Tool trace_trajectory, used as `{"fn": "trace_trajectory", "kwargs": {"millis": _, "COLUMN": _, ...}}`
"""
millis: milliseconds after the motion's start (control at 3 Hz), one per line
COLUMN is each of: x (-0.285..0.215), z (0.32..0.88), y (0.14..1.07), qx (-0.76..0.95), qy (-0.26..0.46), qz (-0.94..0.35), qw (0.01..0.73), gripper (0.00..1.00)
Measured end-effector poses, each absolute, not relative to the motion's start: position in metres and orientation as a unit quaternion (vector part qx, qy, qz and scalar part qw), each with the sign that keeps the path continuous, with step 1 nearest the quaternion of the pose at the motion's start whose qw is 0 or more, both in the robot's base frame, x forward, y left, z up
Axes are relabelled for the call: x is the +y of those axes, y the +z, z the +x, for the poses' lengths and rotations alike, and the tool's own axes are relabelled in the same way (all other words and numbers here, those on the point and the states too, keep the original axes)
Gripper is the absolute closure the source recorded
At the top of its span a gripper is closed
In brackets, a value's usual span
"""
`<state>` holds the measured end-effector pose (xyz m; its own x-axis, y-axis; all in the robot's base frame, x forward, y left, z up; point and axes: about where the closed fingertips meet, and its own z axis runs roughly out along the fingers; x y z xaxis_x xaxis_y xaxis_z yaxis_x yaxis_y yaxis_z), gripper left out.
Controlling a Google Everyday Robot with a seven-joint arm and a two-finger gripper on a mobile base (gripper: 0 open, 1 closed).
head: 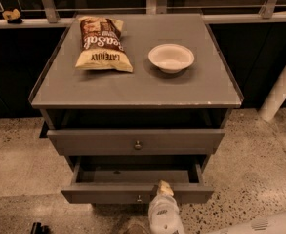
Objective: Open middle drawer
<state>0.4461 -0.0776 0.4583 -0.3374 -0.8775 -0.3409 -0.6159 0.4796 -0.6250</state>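
Claw (pixel 164 187) at middle drawer (pixel 103 195) front

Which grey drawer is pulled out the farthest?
The lower grey flat-fronted drawer, with the white gripper at its front edge; the upper grey drawer sticks out less.
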Motion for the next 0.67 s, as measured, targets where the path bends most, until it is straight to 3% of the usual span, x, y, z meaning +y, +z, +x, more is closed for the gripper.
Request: {"fn": "trace_trajectory", "kwargs": {"millis": 667, "x": -0.0776, "z": 0.4461, "y": 0.4583, "qx": 0.794, "qy": -0.197, "qz": -0.470, "qw": 0.332, "gripper": 0.88}}
